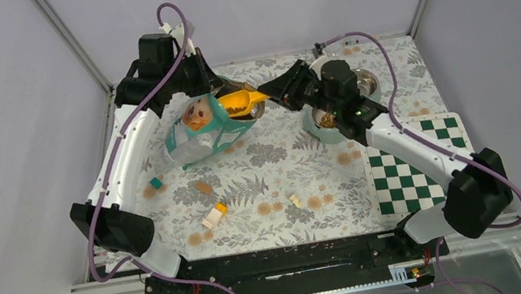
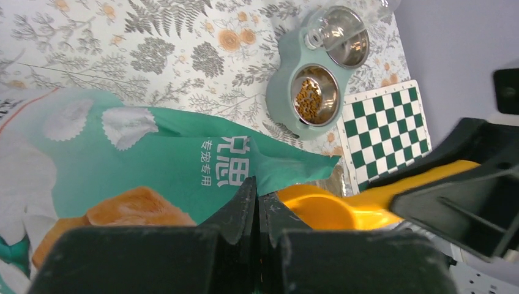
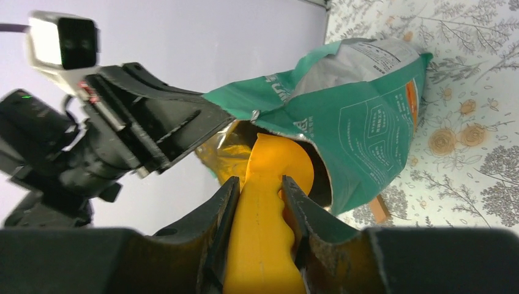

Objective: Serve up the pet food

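The teal bag [image 1: 198,129] with the golden retriever lies tilted on the floral mat, its open mouth facing right. My left gripper [image 1: 211,83] is shut on the bag's top edge [image 2: 245,165], holding the mouth up. My right gripper [image 1: 268,91] is shut on the handle of a yellow scoop [image 1: 243,102], whose bowl [image 3: 278,159] sits in the bag's mouth [image 3: 361,104]. Brown kibble [image 2: 308,98] lies in the near bowl of the teal double feeder [image 1: 315,123]. I cannot see kibble inside the bag.
The feeder's far steel bowl [image 2: 346,43] holds no kibble. A green-white checkered mat [image 1: 412,161] lies at the right. Small toy blocks lie on the floral mat: a teal one [image 1: 156,183], a brown one [image 1: 203,187], a white-yellow one [image 1: 214,215] and a yellow one [image 1: 296,201].
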Available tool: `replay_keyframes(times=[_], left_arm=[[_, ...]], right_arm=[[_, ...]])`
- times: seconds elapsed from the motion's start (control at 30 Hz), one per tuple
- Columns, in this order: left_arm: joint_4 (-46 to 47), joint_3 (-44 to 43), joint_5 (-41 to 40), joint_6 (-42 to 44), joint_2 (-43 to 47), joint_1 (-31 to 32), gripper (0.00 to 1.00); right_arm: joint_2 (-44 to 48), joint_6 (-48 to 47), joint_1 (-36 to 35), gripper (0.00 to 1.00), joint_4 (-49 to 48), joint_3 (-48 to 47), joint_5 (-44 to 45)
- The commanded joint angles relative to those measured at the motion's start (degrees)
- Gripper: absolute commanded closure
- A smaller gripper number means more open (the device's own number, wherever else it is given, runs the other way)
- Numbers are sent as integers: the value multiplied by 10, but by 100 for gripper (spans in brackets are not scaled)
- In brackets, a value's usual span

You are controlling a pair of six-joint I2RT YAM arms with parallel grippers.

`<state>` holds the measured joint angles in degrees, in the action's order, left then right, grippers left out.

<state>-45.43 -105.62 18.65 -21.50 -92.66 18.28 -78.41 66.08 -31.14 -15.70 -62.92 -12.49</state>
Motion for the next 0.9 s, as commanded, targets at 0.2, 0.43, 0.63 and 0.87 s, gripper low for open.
replay_keyframes(times=[0.2,0.43,0.63,0.87], left_arm=[[88,-45,67,-36,-21,28,100],[90,-42,66,-32,-20,43,100],[89,-37,64,-39,-18,44,100],[83,-45,48,-38,-18,43,100]], right_arm=[[-131,-75,-52,100,71,-107,53],[-219,-42,-63,100,-8,-101,-16],[-269,52,-59,100,-166,-70,-99],[-275,179,-31,100,-354,-34,-143]])
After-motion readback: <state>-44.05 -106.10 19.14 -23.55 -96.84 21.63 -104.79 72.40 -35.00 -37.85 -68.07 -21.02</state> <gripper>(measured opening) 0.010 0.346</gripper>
